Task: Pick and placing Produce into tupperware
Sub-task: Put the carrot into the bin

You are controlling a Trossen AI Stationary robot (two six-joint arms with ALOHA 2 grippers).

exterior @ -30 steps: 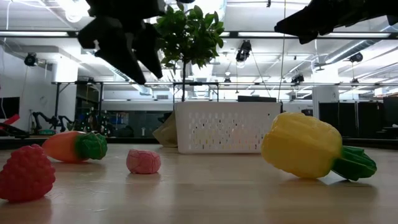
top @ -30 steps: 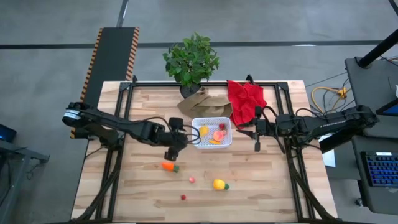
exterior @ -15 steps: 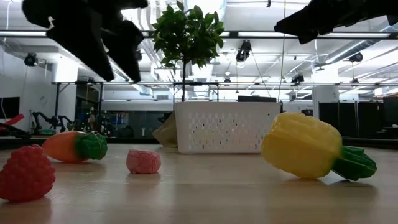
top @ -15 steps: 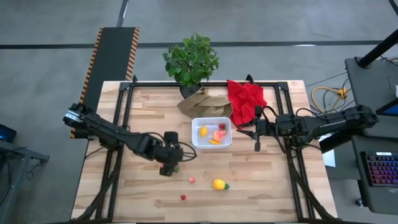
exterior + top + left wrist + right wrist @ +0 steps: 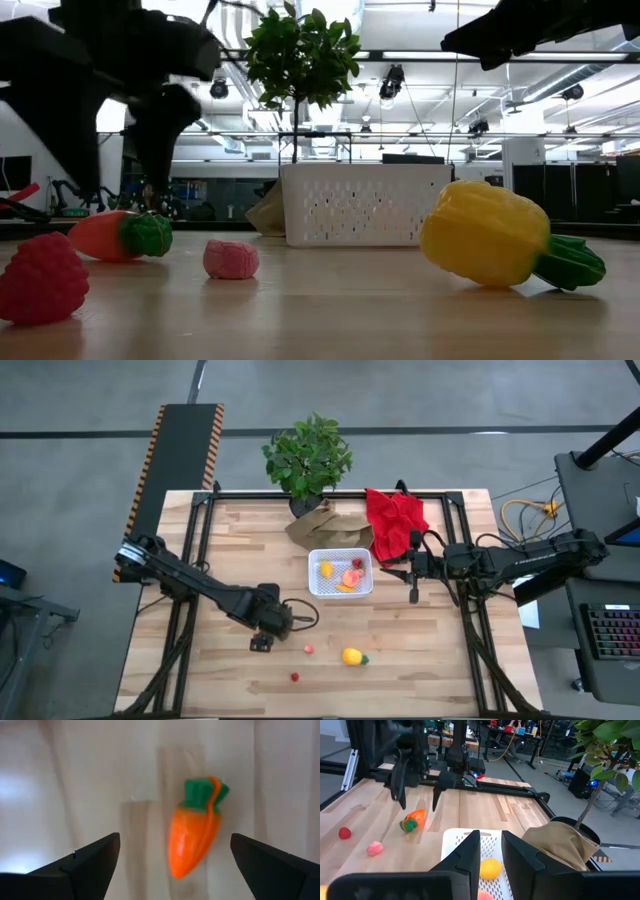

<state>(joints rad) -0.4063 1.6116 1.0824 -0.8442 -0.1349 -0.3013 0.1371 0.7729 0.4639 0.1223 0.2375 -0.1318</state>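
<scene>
The white tupperware stands mid-table and holds a few produce pieces. Loose on the wood lie an orange, green-topped carrot, a pink piece, a yellow green-tipped piece and a red berry. My left gripper is open and points down over the carrot; its fingers stand on either side without touching it. In the high view the left gripper hides the carrot. My right gripper hovers slightly open to the right of the tupperware.
A leafy potted plant, a crumpled brown paper bag and a red cloth sit along the far side behind the tupperware. Bare wood lies near the front edge around the loose pieces.
My left gripper has left the tupperware's left side, moved toward the table's near edge and come down over the carrot, tipping until its fingers point down. The right arm and all produce have stayed put.
</scene>
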